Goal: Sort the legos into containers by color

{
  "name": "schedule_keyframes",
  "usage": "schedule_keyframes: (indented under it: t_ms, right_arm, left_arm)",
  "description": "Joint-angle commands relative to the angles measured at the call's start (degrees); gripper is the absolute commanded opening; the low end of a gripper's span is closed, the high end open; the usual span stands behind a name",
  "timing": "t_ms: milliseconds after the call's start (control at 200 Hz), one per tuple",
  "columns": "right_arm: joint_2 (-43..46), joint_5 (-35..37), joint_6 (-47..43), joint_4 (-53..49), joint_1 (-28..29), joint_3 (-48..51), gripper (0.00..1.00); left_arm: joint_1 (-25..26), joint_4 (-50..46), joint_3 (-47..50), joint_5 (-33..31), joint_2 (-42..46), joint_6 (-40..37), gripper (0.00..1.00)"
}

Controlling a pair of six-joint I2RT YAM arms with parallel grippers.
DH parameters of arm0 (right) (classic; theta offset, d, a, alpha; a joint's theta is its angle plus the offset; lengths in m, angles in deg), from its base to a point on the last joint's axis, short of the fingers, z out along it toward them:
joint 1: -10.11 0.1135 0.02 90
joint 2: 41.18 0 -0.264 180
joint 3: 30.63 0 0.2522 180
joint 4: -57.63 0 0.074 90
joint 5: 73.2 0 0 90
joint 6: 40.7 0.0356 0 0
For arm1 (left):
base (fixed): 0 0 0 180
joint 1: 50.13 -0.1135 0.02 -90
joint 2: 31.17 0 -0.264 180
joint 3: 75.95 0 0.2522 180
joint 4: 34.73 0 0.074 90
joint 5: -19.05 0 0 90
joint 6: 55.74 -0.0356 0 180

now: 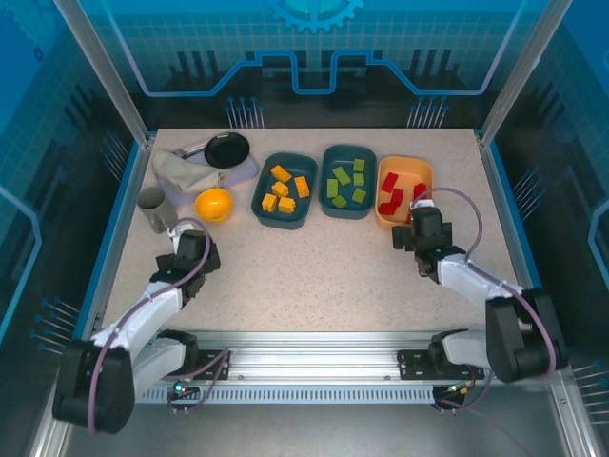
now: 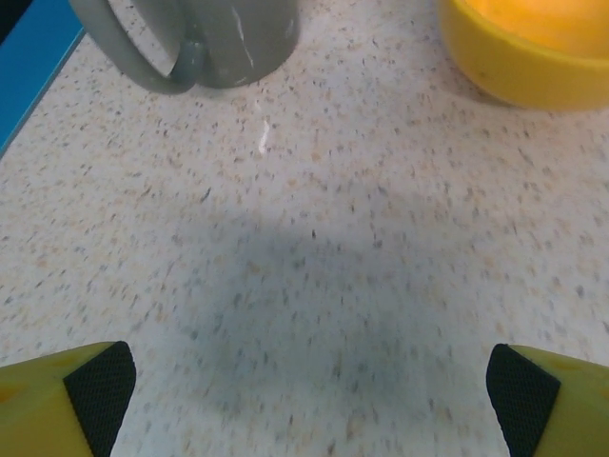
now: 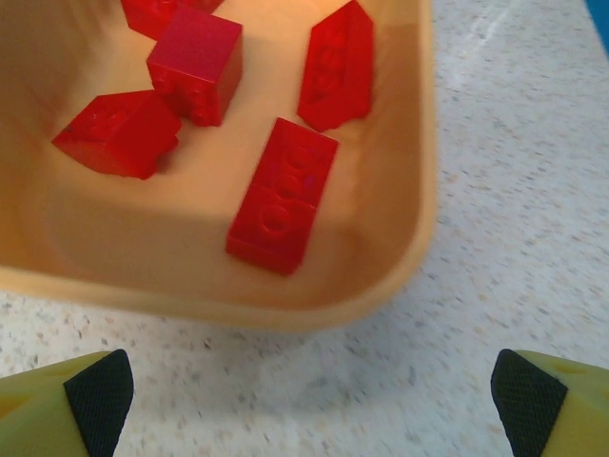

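Observation:
Three containers stand in a row at the back of the table. The left dark teal tray (image 1: 262, 203) holds several orange-yellow legos (image 1: 281, 188). The middle teal tray (image 1: 325, 203) holds several light green legos (image 1: 344, 185). The pale orange tray (image 1: 380, 215) (image 3: 400, 238) holds several red legos (image 1: 390, 195) (image 3: 281, 195). My right gripper (image 1: 422, 217) (image 3: 309, 400) stands open just in front of the orange tray, nothing between its fingers. My left gripper (image 1: 190, 248) (image 2: 309, 400) is open over bare table, near the grey cup (image 2: 200, 38).
A grey cup (image 1: 151, 205) and a round yellow bowl (image 1: 214, 204) (image 2: 533, 48) stand at the left. Behind them lie a crumpled cloth (image 1: 186, 171) and a black round dish (image 1: 226, 149). Blue rails edge the table's sides.

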Motion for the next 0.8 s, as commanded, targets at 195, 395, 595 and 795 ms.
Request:
schedule_keyframes:
  t_ms: [195, 395, 595, 795]
  right_arm:
    - [-11.3, -4.2, -3.1, 13.3, -1.0, -7.0, 1.0]
    - [-14.3, -7.9, -4.3, 17.9, -4.8, -7.3, 1.0]
    - [-10.9, -14.1, -6.4, 27.7, -5.2, 0.0, 1.0]
    - [-10.7, -17.4, -6.4, 39.3, -6.3, 6.9, 1.0]
  left_arm:
    - [-7.6, 24.2, -8.1, 12.2, -17.9, -4.2, 0.99]
    - [-11.4, 31.6, -11.0, 19.5, -25.0, -3.4, 0.99]
    - [-11.8, 44.0, -2.6, 23.1, -20.7, -4.8, 0.99]
    - [-10.4, 48.1, 0.9, 16.8, -19.3, -3.8, 0.99]
